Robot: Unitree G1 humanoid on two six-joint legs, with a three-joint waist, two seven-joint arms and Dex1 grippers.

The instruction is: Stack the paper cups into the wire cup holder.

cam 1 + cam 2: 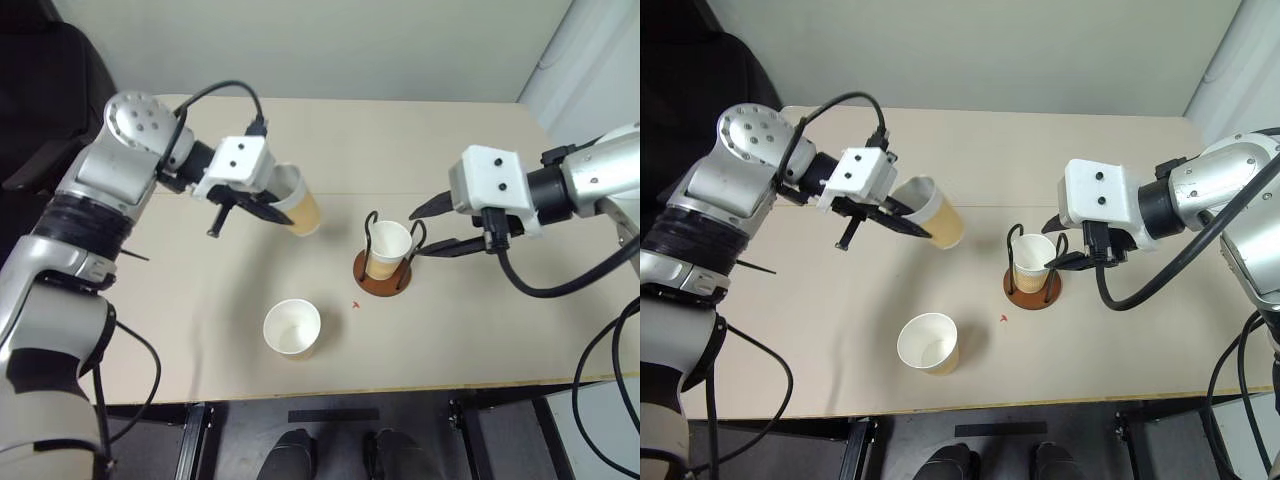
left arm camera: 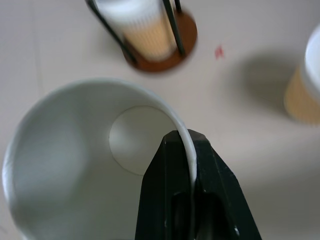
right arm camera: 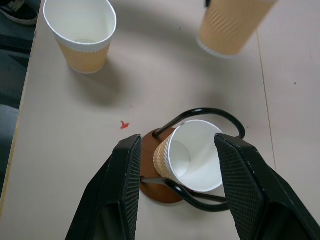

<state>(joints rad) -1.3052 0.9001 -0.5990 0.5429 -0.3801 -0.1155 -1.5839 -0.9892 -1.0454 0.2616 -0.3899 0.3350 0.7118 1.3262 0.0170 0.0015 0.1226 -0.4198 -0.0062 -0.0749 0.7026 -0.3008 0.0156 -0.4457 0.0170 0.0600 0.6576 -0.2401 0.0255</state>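
Note:
My left gripper [image 1: 276, 206] is shut on the rim of a paper cup [image 1: 303, 207], which hangs tilted above the table to the left of the wire cup holder [image 1: 382, 279]. In the left wrist view one finger sits inside the cup [image 2: 70, 165] and one outside. The holder's reddish-brown base carries a second paper cup [image 1: 388, 246] upright between the black wire loops. A third paper cup [image 1: 292, 328] stands upright near the table's front edge. My right gripper [image 1: 421, 231] is open just to the right of the holder; its fingers [image 3: 125, 170] point towards the holder's cup [image 3: 195, 155] without gripping it.
The beige table [image 1: 190, 300] has its front edge close below the standing cup. A small red mark [image 1: 356, 305] lies on the table between that cup and the holder. A black chair [image 1: 40, 90] is at the back left.

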